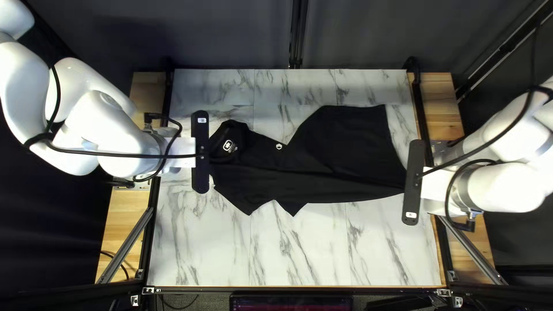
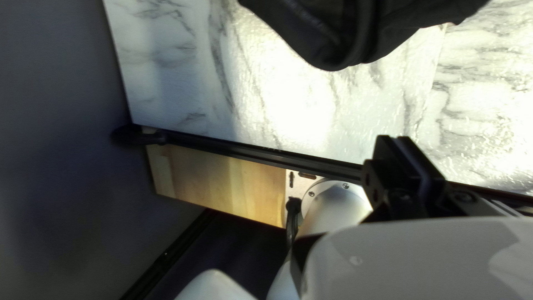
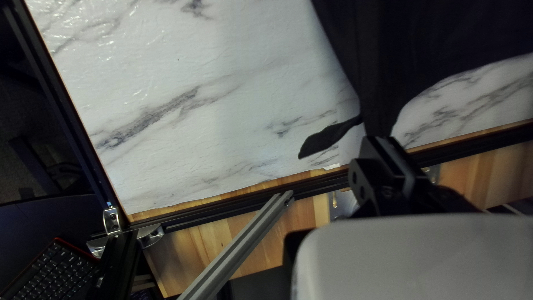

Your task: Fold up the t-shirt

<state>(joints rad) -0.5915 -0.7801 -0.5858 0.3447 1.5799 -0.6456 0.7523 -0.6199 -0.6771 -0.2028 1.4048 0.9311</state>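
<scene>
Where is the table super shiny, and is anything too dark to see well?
Left wrist view: glare turns part of the table almost plain white beside the t-shirt; right wrist view: just little sparkles on the table; top left view: the gray streaks show well, but the t-shirt is so dark its wrinkles barely show.

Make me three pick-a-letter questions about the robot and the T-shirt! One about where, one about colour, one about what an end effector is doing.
1. Which arm is the collar nearer?
A) right arm
B) left arm
C) both the same

2. What colour is the T-shirt?
A) black
B) red
C) yellow

3. What is the right end effector doing?
A) gripping the collar
B) holding nothing
C) pinching the T-shirt

1: B, the top left view shows the collar beside that arm's end.
2: A, its cloth is dark all over.
3: C, the cloth narrows into its closed fingers.
</scene>
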